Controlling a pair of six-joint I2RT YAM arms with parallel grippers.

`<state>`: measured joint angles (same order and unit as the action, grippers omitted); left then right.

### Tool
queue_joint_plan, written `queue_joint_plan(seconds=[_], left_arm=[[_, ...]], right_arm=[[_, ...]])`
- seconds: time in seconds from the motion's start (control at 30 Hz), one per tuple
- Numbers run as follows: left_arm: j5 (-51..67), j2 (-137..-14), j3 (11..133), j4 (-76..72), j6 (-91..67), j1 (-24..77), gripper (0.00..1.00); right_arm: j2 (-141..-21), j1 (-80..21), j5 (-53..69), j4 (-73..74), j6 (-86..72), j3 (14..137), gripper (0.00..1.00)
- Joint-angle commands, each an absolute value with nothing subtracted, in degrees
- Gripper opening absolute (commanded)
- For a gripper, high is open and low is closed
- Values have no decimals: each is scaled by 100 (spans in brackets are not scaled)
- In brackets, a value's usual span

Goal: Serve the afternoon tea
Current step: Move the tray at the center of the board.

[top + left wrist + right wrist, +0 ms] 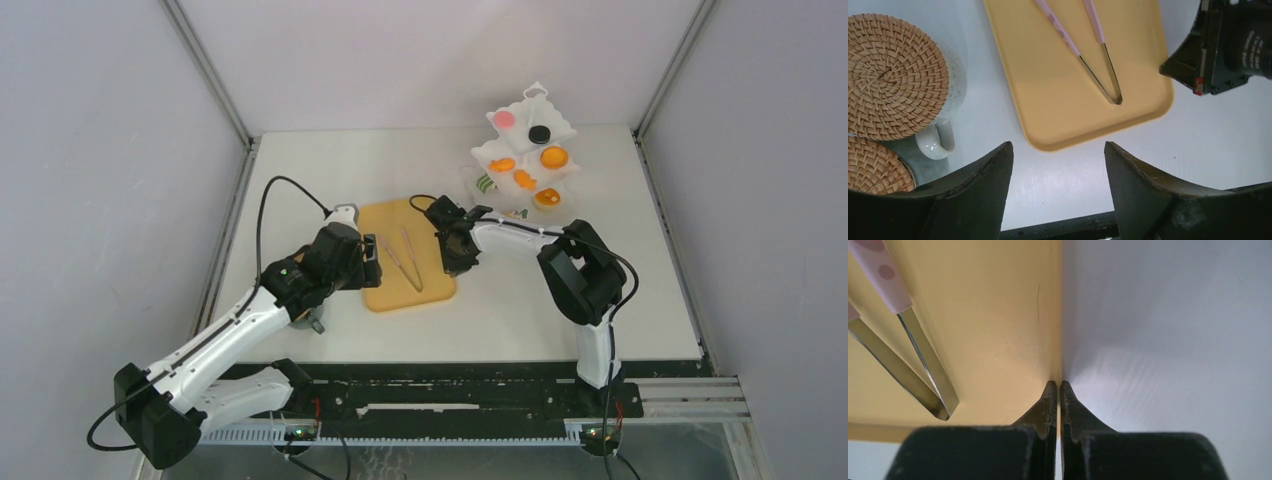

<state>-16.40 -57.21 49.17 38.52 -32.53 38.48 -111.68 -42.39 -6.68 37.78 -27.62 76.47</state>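
We see the left gripper [1058, 150] spread wide over bare table [1198, 150], just off the near edge of the board [1058, 90], with nothing between its fingers. The right gripper [1057, 385] has its fingers pressed together, tips right at the board's right rim; we cannot tell whether the rim is caught between them. The tongs [1098, 65] lie on the board, legs splayed, joined end toward the arms. Just left of the board stands a mug [950, 85] with a coaster [893, 82] on top, its handle toward the left gripper. A second coaster [873, 167] shows beside it, partly behind a finger. The pastries [553, 156] sit on a white tiered stand [525, 108] at the far right of the table, well apart from both grippers
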Motion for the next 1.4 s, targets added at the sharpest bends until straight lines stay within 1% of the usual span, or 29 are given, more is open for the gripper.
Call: queue_joint_plan(seconds=[0.0, 0.37, 0.77, 0.93, 1.0, 1.07, 1.2, 1.27, 1.37], left_arm=[[-1813, -5533, 5090, 3860, -3180, 3823, 72], [-1980, -5280, 5142, 4122, -3232, 3823, 72], [-2203, -4983, 4962, 4346, -3323, 3814, 72], [-2275, -4926, 4891, 4386, -3306, 3808, 72], [-2306, -4901, 4857, 4384, -3306, 3806, 72], [-2320, -4880, 4852, 4381, -3309, 3798, 72], [-2301, -4851, 4834, 4267, -3311, 3788, 73], [-2258, -4843, 4843, 4198, -3330, 3788, 73], [-2188, -4850, 4864, 4079, -3367, 3788, 74]], right_arm=[[-11703, -4131, -543, 3662, -2916, 8306, 0], [-12915, -3625, -252, 3910, -3106, 10237, 0], [-14477, -3450, -46, 4503, -3399, 12941, 0], [-14816, -3377, 87, 4347, -3492, 13566, 0], [-14778, -3385, 154, 4179, -3445, 13607, 10], [-14660, -3407, 147, 4039, -3342, 13570, 23], [-14222, -3474, 7, 3843, -3063, 13352, 39], [-13885, -3497, -66, 3759, -2952, 13128, 44], [-13319, -3526, -177, 3665, -2796, 12683, 46]])
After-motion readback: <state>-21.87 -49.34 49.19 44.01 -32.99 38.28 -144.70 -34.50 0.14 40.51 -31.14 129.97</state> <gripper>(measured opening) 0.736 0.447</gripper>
